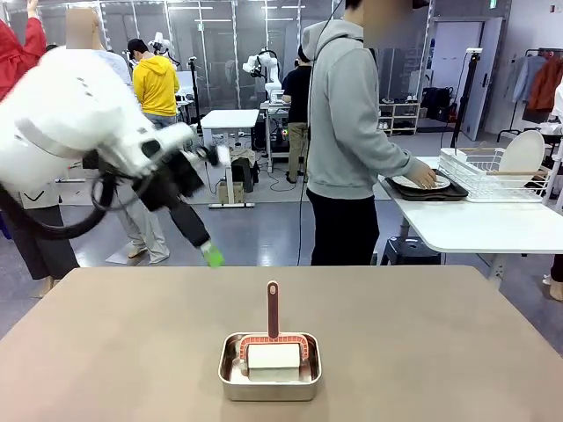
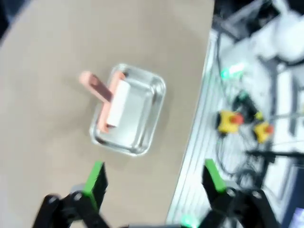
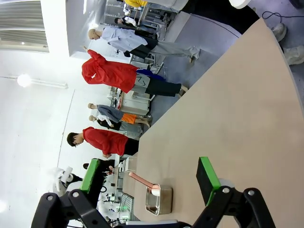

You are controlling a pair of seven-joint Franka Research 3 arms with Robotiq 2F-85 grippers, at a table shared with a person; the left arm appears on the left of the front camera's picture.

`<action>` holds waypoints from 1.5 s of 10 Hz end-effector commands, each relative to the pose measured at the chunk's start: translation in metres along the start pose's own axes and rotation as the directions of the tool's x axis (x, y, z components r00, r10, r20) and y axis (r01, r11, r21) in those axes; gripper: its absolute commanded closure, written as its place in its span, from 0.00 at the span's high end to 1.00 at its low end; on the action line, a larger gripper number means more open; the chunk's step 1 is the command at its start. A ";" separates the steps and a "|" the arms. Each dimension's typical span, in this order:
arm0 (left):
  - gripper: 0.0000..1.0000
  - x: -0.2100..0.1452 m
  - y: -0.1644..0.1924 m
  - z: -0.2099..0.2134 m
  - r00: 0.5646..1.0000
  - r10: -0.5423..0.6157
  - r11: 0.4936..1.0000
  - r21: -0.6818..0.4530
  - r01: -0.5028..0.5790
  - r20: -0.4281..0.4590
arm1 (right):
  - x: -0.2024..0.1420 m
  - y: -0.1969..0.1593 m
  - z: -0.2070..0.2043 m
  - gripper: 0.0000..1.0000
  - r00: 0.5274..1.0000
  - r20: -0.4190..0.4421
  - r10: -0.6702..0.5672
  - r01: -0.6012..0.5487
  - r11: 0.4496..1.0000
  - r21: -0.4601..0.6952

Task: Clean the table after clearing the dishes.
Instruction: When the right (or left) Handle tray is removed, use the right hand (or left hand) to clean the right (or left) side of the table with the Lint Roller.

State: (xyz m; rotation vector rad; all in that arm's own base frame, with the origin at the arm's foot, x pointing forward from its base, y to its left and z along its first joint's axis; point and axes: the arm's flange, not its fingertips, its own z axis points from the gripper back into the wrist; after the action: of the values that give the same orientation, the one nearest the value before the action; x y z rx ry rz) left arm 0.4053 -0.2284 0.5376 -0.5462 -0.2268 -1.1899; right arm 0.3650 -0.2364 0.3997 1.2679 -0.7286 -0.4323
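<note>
The dishes are being dealt with away from the worktop (image 1: 106, 352). A white plate (image 1: 405, 183) on a dark tray (image 1: 453, 194) is being steadied by the person's hand (image 1: 428, 178) on the white side table (image 1: 475, 227), next to a wire rack (image 1: 493, 176).

On the brown worktop a small steel pan (image 1: 270, 376) is being shown near the robot's edge, about midway across. A brush (image 1: 274, 356) is sitting in it, and its reddish handle (image 1: 273, 308) is rising out at a slant, seemingly leaning toward the far side.

The left jaws are being held wide apart, with nothing between the green pads (image 2: 95, 183). They are being carried by the left arm (image 1: 79, 123) above the far left part of the worktop. In the left wrist view the pan is lying just ahead of the gap between them, and the handle's long axis is running crosswise to the line of approach, pointing off to one side.

The right jaws are likewise being held wide apart and empty. In the right wrist view the pan is being seen small and well apart, far along the worktop.

By this reading, the left jaws are being judged the nearer pair. The coming reach is being judged to turn on lining their gap up across that slanted handle.
</note>
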 end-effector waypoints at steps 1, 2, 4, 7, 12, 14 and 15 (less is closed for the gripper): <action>1.00 0.003 -0.004 -0.028 0.987 -0.098 0.994 0.043 0.105 -0.129 | -0.001 0.003 0.002 1.00 1.000 -0.015 0.003 -0.003 1.000 -0.003; 1.00 0.004 -0.009 -0.041 0.983 -0.118 0.992 0.028 0.123 -0.142 | -0.001 0.003 0.002 1.00 1.000 -0.015 0.003 -0.003 1.000 -0.003; 1.00 0.009 -0.014 -0.044 0.983 -0.103 0.995 -0.009 0.103 -0.149 | -0.001 0.003 0.002 1.00 1.000 -0.015 0.003 -0.003 1.000 -0.003; 1.00 0.009 -0.014 -0.044 0.983 -0.103 0.995 -0.009 0.103 -0.149 | -0.001 0.003 0.002 1.00 1.000 -0.015 0.003 -0.003 1.000 -0.003; 1.00 0.066 0.012 -0.030 0.919 -0.245 0.948 0.122 0.294 -0.310 | -0.001 0.003 0.002 1.00 1.000 -0.015 0.003 -0.003 1.000 -0.003; 1.00 0.096 0.029 -0.045 0.893 -0.282 0.931 0.127 0.344 -0.351 | -0.001 0.003 0.002 1.00 1.000 -0.015 0.003 -0.003 1.000 -0.003; 1.00 0.112 0.037 -0.051 0.875 -0.305 0.921 0.118 0.372 -0.377 | -0.001 0.003 0.002 1.00 1.000 -0.015 0.003 -0.003 1.000 -0.003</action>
State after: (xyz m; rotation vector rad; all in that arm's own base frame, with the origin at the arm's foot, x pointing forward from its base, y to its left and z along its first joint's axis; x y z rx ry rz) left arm 0.4608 -0.3207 0.5295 -0.1540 -0.1406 -1.5545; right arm 0.3651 -0.2362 0.4000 1.2688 -0.7285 -0.4310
